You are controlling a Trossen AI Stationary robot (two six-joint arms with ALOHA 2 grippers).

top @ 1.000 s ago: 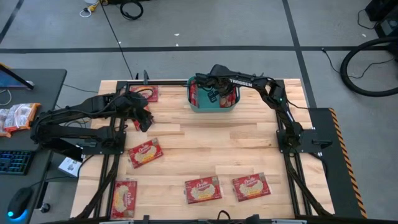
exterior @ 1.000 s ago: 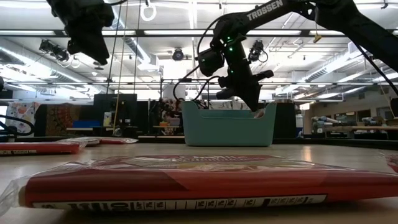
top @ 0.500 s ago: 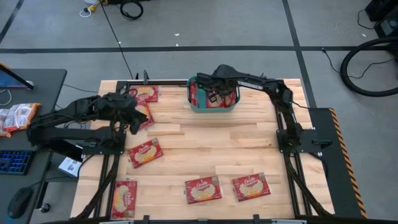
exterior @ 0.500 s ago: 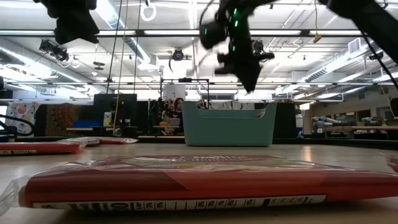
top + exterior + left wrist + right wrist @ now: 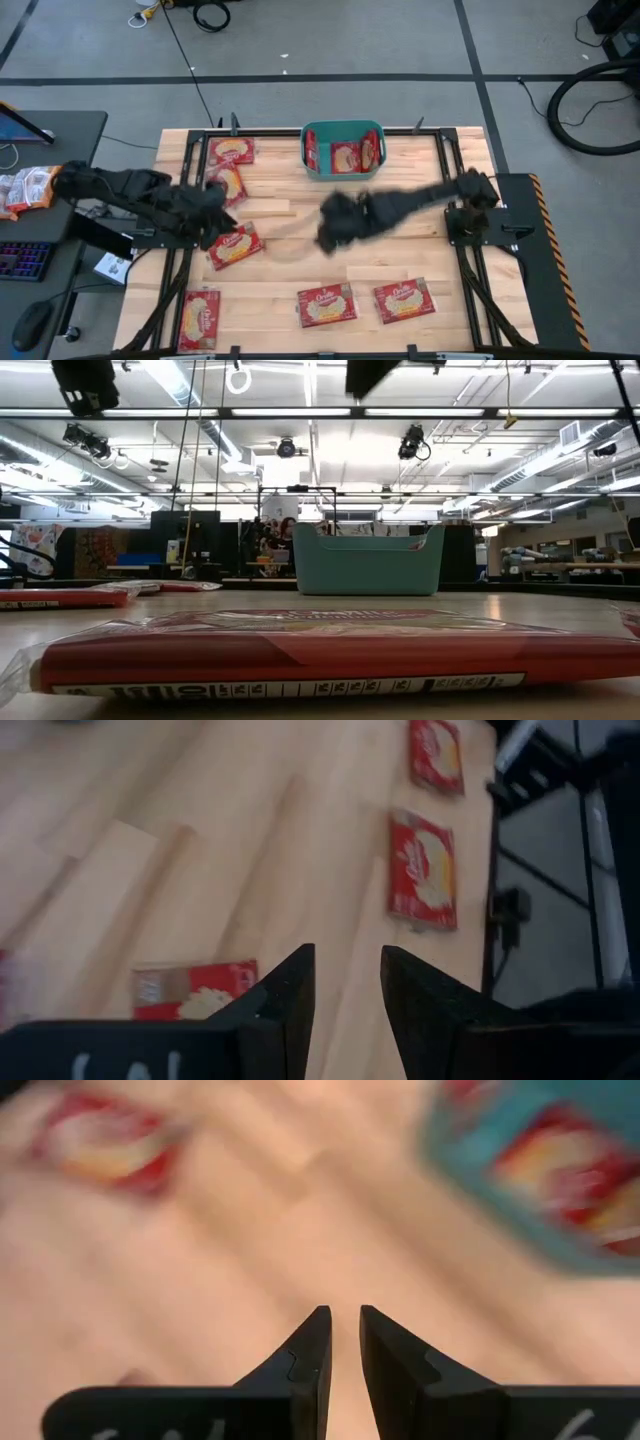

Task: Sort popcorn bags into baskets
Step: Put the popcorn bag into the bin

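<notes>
The teal basket (image 5: pixel 343 152) sits at the middle of the table's (image 5: pixel 400 250) far edge with three popcorn bags (image 5: pixel 345 157) standing in it, while more bags lie flat: two by the far left corner, one at the left edge, and three along the near edge. The right gripper (image 5: pixel 333 222) hangs empty over the table's middle, jaws only a narrow gap apart. The left gripper (image 5: pixel 216 227) hovers at the left side just beside a bag (image 5: pixel 235 245), jaws parted and holding nothing.

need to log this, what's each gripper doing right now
left gripper: open, holding nothing
right gripper: open a little, holding nothing
</notes>
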